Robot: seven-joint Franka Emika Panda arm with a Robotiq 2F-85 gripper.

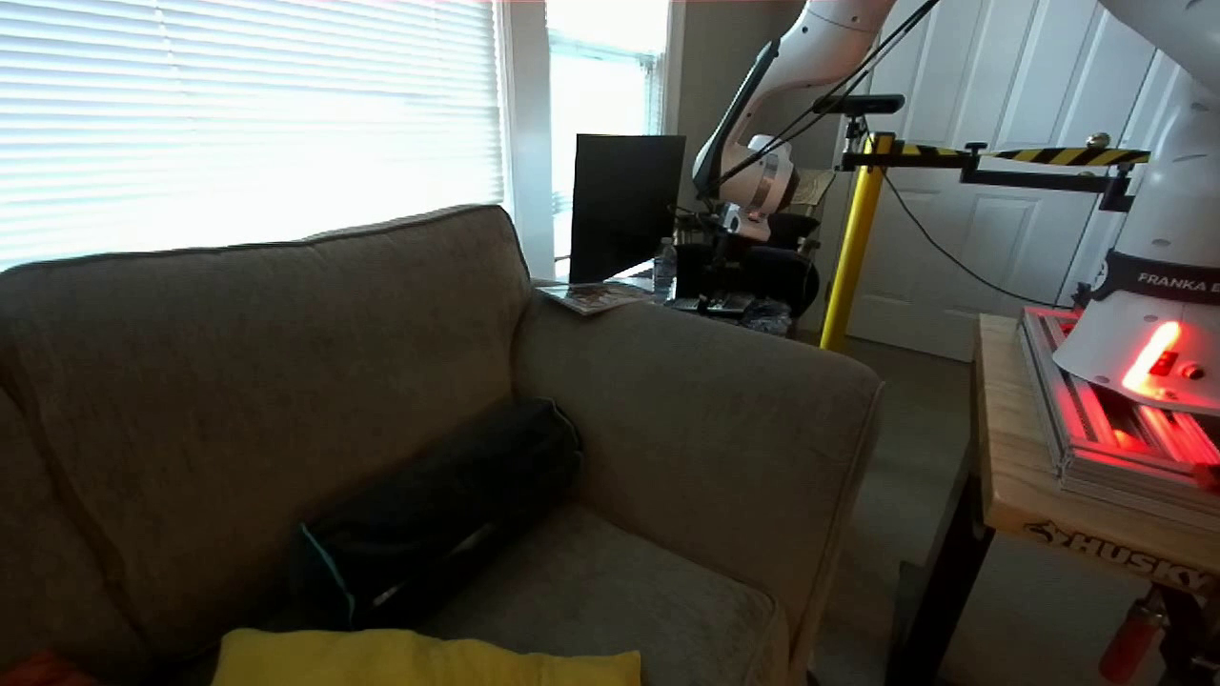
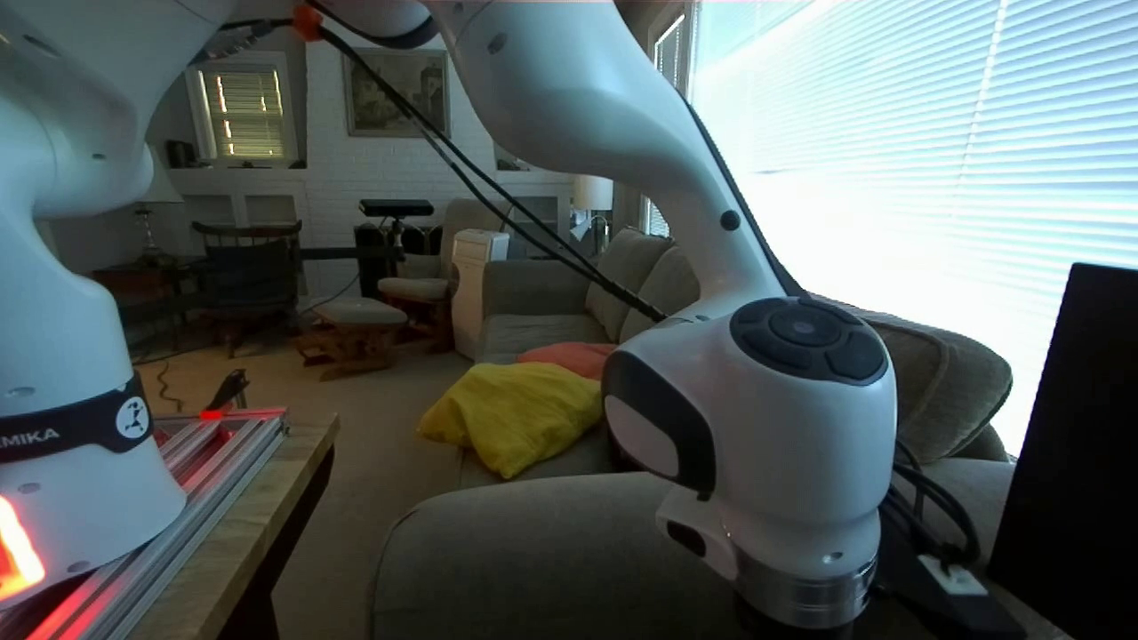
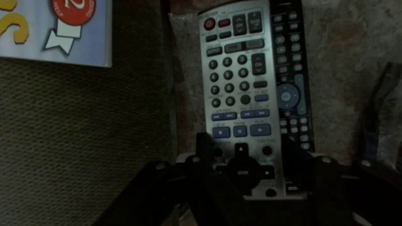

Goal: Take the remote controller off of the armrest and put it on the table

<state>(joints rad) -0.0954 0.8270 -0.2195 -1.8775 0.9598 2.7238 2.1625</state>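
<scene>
Shows, at the wrist view's far left, a light-blue glossy paper book [image 3: 56, 34], lying on the broad olive-tan woven-fabric armrest [image 3: 81, 135]. Alongside to the right, the flat, mottled grey-brown table [image 3: 339, 94]. Over it, clear of the armrest, a slim silver-grey rectangular plastic remote controller [image 3: 235, 94]. Pinched along both long sides, toward the lower end, by the black two-fingered gripper [image 3: 247, 144], closed against both edges; contact with the table impossible to tell. Just to the right, partly covered in this view, a black rectangular plastic remote [image 3: 289, 72]. At far right, crinkled clear plastic [image 3: 389, 122].

In an exterior view, from the left: white slatted blinds [image 1: 248, 124] behind an olive-tan fabric sofa [image 1: 257, 372], then a yellow cloth cushion [image 1: 429, 662], visible in both exterior views, a long black cylindrical bag [image 1: 443, 495], an upright flat black panel [image 1: 624, 205], a clear plastic bottle [image 1: 664, 272] just left of the gripper, a glossy white robot arm [image 1: 824, 57], a yellow post [image 1: 856, 248], a light wooden workbench [image 1: 1106, 534].
</scene>
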